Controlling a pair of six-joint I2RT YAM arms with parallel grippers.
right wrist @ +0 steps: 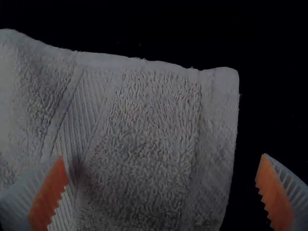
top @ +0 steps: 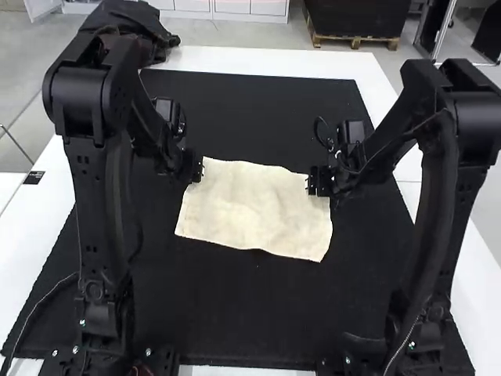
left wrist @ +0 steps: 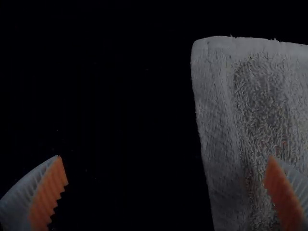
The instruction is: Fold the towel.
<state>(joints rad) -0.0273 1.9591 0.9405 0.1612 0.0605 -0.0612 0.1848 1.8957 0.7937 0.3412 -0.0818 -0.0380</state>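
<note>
Two open claws flank the cloth, so we read from the left. Our left claw, on the left arm, straddles one short edge, its orange pads parted widely; the towel lies to its right. The long axis runs roughly across between the arms, so neither is clearly nearer: each has its own end. Our right claw, on the right arm, is spread too, astride the opposite edge, with the cloth to its left. Whether either touches fabric, we cannot tell.

The towel lies spread and slightly rumpled on a black mat over the white table. It is pale, looped terry—a rough oblong with rounded corners, flat hems and a ribbed band. We judge that both far corners need pinching next—together, ideally.
</note>
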